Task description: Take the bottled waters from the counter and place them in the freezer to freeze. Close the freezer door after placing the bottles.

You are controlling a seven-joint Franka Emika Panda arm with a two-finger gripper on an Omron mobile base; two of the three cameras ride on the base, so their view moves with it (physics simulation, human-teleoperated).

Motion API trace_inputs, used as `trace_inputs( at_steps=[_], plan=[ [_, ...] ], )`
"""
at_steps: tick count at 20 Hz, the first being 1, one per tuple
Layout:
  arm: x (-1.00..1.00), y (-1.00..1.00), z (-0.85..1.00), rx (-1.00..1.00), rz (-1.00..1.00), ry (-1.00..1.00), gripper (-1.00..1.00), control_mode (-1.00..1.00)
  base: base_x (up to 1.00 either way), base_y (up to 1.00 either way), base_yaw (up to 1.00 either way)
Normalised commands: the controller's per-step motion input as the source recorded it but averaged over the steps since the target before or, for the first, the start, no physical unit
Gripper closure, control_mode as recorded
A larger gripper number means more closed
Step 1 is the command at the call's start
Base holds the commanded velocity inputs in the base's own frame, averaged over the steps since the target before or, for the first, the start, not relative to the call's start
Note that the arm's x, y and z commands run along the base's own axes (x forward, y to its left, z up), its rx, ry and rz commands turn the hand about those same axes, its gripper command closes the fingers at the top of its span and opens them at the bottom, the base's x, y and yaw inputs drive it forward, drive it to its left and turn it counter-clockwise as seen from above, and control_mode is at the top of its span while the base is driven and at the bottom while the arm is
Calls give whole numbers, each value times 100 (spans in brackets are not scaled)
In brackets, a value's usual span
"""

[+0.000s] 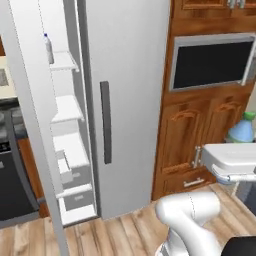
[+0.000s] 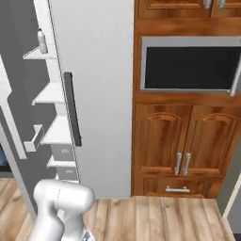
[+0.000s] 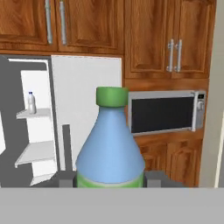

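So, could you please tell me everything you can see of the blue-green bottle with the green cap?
The blue-green bottle is translucent plastic by its look, with a cone-shaped shoulder, a green cap and a green band lower down. It stands upright, shut between the fingers of the gripper, one at each side. In the left base view its top shows above the white hand at the right edge, in front of the wooden cabinets. Its lower body is hidden.

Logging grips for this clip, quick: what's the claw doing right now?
Claw: closed on the blue-green bottle with the green cap, held upright facing the open freezer.
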Motion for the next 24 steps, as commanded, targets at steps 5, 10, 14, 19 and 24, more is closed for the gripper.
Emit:
trace_inputs(
  at_steps=[5,10,14,19,24],
  plan=[
    [0,0,0,0,0,0,100,100,44,0,50],
    [0,0,0,0,0,0,100,100,39,2,37],
    [0,0,0,0,0,0,100,100,43,0,30],
    [0,0,0,0,0,0,100,100,59,-2,42],
    [0,0,0,0,0,0,100,100,65,-13,44]
  ],
)
